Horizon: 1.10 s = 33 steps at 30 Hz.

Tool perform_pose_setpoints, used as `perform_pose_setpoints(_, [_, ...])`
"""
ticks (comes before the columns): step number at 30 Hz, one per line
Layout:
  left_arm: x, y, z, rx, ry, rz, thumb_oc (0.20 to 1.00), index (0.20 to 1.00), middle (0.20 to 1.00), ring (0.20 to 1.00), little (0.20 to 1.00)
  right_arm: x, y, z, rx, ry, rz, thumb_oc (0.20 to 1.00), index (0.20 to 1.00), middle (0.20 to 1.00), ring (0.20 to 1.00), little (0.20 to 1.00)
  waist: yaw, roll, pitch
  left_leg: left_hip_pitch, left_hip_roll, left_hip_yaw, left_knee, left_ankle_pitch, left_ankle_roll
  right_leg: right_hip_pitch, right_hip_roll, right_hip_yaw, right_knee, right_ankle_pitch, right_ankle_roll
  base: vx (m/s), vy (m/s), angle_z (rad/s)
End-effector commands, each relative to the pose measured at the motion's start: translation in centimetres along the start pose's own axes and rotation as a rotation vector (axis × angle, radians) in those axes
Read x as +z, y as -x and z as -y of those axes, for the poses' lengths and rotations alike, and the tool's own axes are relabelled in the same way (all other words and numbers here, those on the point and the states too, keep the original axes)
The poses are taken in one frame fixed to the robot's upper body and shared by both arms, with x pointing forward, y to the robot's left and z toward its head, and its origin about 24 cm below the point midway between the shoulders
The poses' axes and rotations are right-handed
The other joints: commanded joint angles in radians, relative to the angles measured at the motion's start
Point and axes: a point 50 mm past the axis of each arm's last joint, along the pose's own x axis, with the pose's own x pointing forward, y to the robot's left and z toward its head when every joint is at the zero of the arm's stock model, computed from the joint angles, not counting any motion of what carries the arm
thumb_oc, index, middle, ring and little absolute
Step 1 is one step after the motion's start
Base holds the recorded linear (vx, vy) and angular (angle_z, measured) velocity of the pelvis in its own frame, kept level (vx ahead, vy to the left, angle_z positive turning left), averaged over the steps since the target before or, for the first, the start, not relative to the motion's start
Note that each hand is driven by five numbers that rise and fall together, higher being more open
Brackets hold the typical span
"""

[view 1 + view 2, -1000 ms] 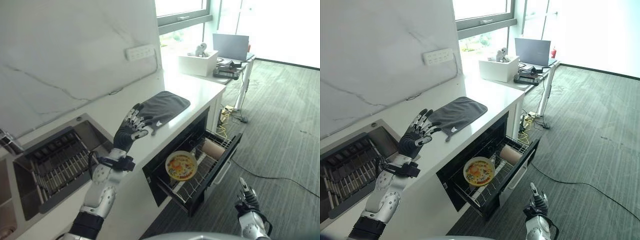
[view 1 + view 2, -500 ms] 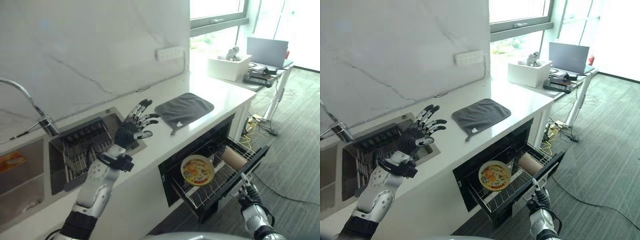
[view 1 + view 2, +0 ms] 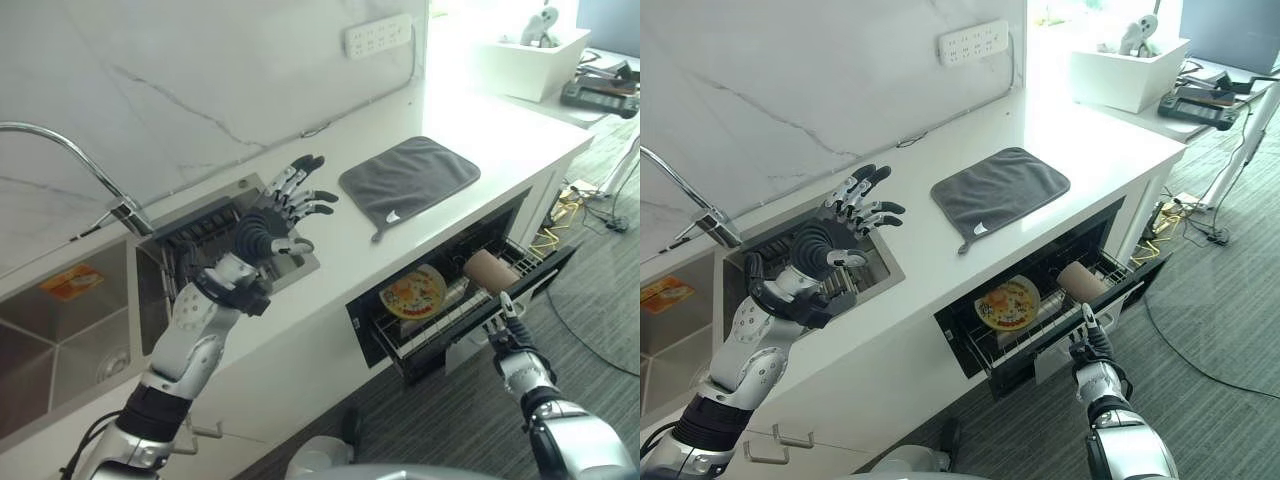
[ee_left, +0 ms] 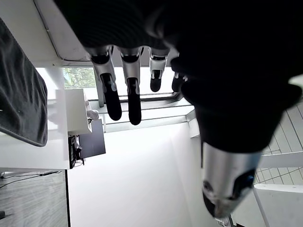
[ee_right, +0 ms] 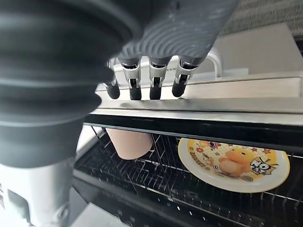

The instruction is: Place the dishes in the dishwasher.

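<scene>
The dishwasher drawer (image 3: 428, 357) stands pulled out under the white counter. In its wire rack a yellow cartoon plate (image 3: 413, 291) leans upright, and a tan cup (image 3: 487, 268) lies on its side to the right of it. My right hand (image 3: 510, 333) is at the drawer's front edge, and its straight fingers (image 5: 135, 87) reach up to the metal front bar, with the plate (image 5: 234, 163) and the cup (image 5: 130, 142) just behind it. My left hand (image 3: 270, 228) is raised above the counter by the sink, open, fingers spread, holding nothing.
A grey mat (image 3: 408, 177) lies on the counter above the drawer. A sink (image 3: 70, 335) with a faucet (image 3: 60, 150) and a dark rack (image 3: 205, 240) sits at the left. A white box (image 3: 525, 60) stands far right; a socket strip (image 3: 378, 35) is on the wall.
The camera has swung left, bringing the sink and faucet into view. My right hand has moved level to the drawer's front. The left hand stays raised and spread.
</scene>
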Motion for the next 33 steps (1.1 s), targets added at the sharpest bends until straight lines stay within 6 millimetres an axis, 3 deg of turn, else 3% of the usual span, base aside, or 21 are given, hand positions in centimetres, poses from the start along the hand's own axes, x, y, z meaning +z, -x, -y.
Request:
perform_pose_setpoints(1, [3.5, -1.1, -0.3, -0.048, -0.077, 0.173, 1.000, 1.000, 1.000, 1.000, 1.000, 3.0, -1.1, -9.1, 0.329, -0.056, 0.090, 1.000, 1.000, 1.000, 1.000, 1.000, 0.053, -0.025, 0.020, -0.056, 0.083, -0.021, 0.160, -0.145, -0.061, -0.080, -0.125, -0.013, 0.021, 0.153, -0.002, -0.03, 0.014, 0.08])
perform_pose_setpoints(7, [5.6, -1.9, 0.2, -0.125, -0.218, 0.239, 1.000, 1.000, 1.000, 1.000, 1.000, 5.4, -1.0, -10.8, 0.423, -0.033, 0.147, 1.000, 1.000, 1.000, 1.000, 1.000, 0.082, -0.035, 0.047, -0.115, 0.066, -0.041, 0.202, -0.150, -0.057, -0.092, -0.138, -0.016, 0.023, 0.162, 0.006, -0.03, -0.015, 0.06])
perform_pose_setpoints(12, [6.8, -3.2, -0.2, -0.136, -0.236, 0.244, 1.000, 1.000, 1.000, 1.000, 1.000, 7.3, -0.8, -14.7, 0.511, -0.009, 0.182, 1.000, 1.000, 1.000, 1.000, 1.000, 0.112, -0.054, 0.069, -0.178, 0.062, -0.061, 0.258, -0.155, -0.063, -0.094, -0.148, -0.023, 0.020, 0.169, 0.012, 0.04, -0.010, 0.16])
perform_pose_setpoints(15, [6.8, -3.3, -0.2, -0.143, -0.241, 0.237, 1.000, 1.000, 1.000, 1.000, 1.000, 8.1, -0.6, -16.0, 0.543, -0.012, 0.200, 1.000, 1.000, 1.000, 1.000, 1.000, 0.132, -0.057, 0.071, -0.214, 0.068, -0.065, 0.300, -0.162, -0.067, -0.080, -0.149, -0.034, 0.015, 0.168, 0.017, 0.18, 0.065, 0.09])
perform_pose_setpoints(21, [7.9, -3.8, -0.5, -0.128, -0.307, 0.257, 1.000, 1.000, 1.000, 1.000, 1.000, 10.4, 0.8, -20.7, 0.653, -0.010, 0.295, 1.000, 1.000, 1.000, 1.000, 1.000, 0.172, -0.079, 0.097, -0.315, 0.061, -0.082, 0.383, -0.173, -0.069, -0.076, -0.153, -0.056, 0.016, 0.165, 0.014, 0.12, 0.068, 0.16])
perform_pose_setpoints(25, [8.5, -4.0, -0.5, -0.108, -0.351, 0.275, 1.000, 1.000, 1.000, 1.000, 1.000, 10.6, 1.7, -23.2, 0.716, 0.009, 0.309, 1.000, 1.000, 1.000, 1.000, 1.000, 0.187, -0.101, 0.109, -0.347, 0.060, -0.096, 0.398, -0.172, -0.067, -0.086, -0.144, -0.050, 0.018, 0.159, 0.010, 0.03, 0.024, 0.00])
perform_pose_setpoints(30, [8.5, -4.1, -1.1, -0.089, -0.343, 0.254, 1.000, 1.000, 1.000, 1.000, 1.000, 10.9, 2.2, -24.6, 0.733, 0.001, 0.313, 1.000, 1.000, 1.000, 1.000, 1.000, 0.210, -0.129, 0.113, -0.375, 0.069, -0.107, 0.405, -0.167, -0.074, -0.071, -0.125, -0.062, 0.010, 0.149, 0.011, 0.04, -0.027, 0.03])
perform_pose_setpoints(33, [8.0, -3.9, -1.7, -0.059, -0.327, 0.225, 1.000, 1.000, 1.000, 1.000, 1.000, 10.0, 2.1, -24.8, 0.733, 0.020, 0.294, 1.000, 1.000, 1.000, 1.000, 1.000, 0.217, -0.142, 0.111, -0.375, 0.072, -0.107, 0.398, -0.159, -0.074, -0.061, -0.115, -0.070, 0.009, 0.142, 0.008, 0.00, -0.012, 0.04])
